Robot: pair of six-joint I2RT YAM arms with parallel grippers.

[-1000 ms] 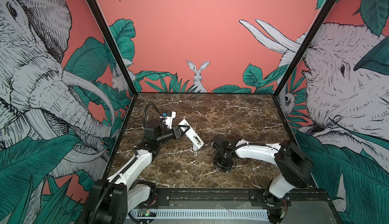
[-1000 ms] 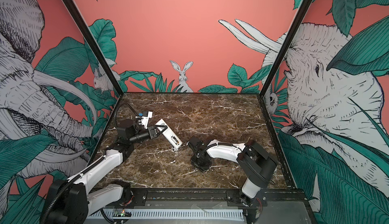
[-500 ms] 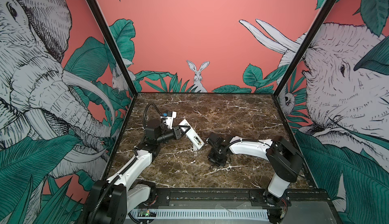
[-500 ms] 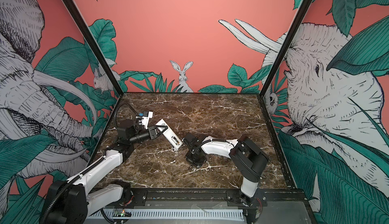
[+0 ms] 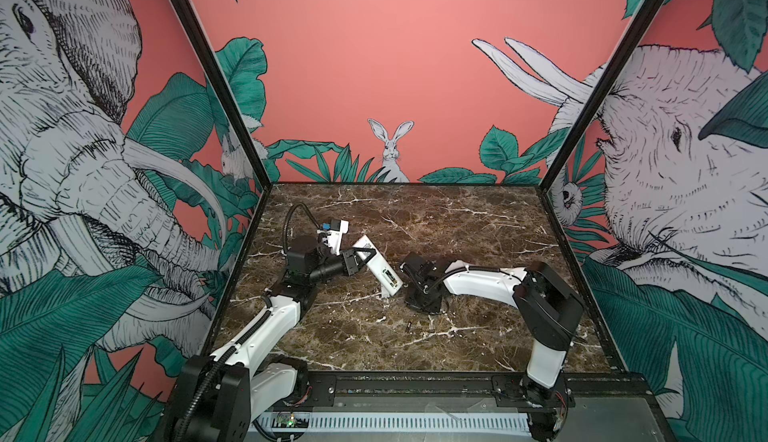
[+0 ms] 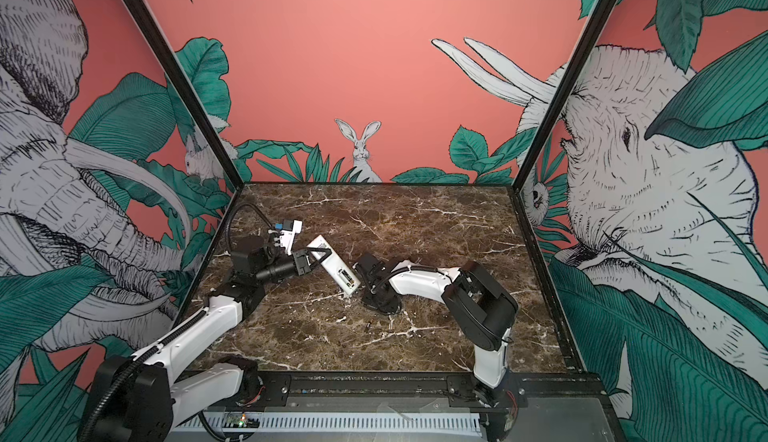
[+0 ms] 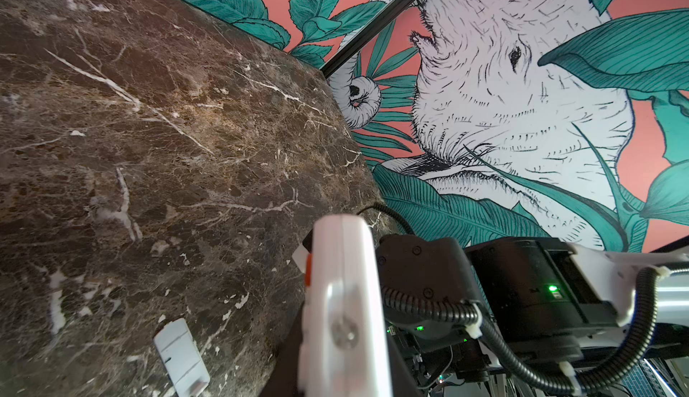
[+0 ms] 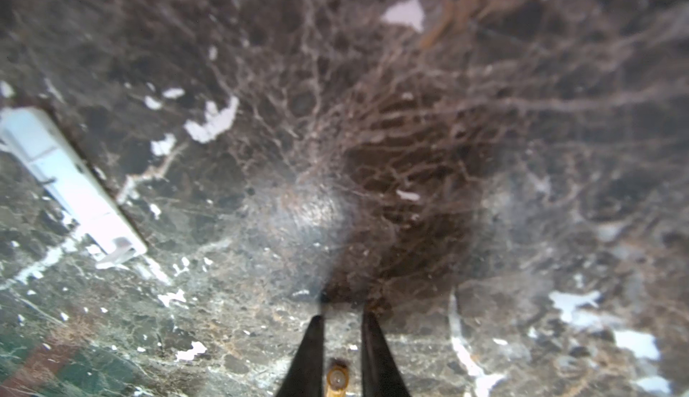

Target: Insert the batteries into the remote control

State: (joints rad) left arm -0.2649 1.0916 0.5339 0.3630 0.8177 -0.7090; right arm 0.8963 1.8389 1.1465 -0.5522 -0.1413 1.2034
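The white remote control (image 5: 380,267) hangs tilted, its upper end held in my shut left gripper (image 5: 357,259) and its lower end near the table. Its back faces up, with the open battery bay (image 6: 344,276) showing. In the left wrist view the remote (image 7: 343,283) fills the space between the jaws. My right gripper (image 5: 422,303) points down at the table just right of the remote's lower end. Its fingers (image 8: 317,339) stand a narrow gap apart with a brass-ended battery (image 8: 337,378) between them. Another battery (image 5: 409,327) lies loose on the marble in front of it.
A small flat white cover piece (image 7: 181,358) lies on the marble table (image 5: 457,220) beside the remote's lower end, and it also shows as the white cover (image 8: 71,182) in the right wrist view. Patterned walls close in the left, right and back sides.
My right gripper has slid left and slightly back along the table, ending close to the remote's lower end. The left arm and the remote have stayed put.
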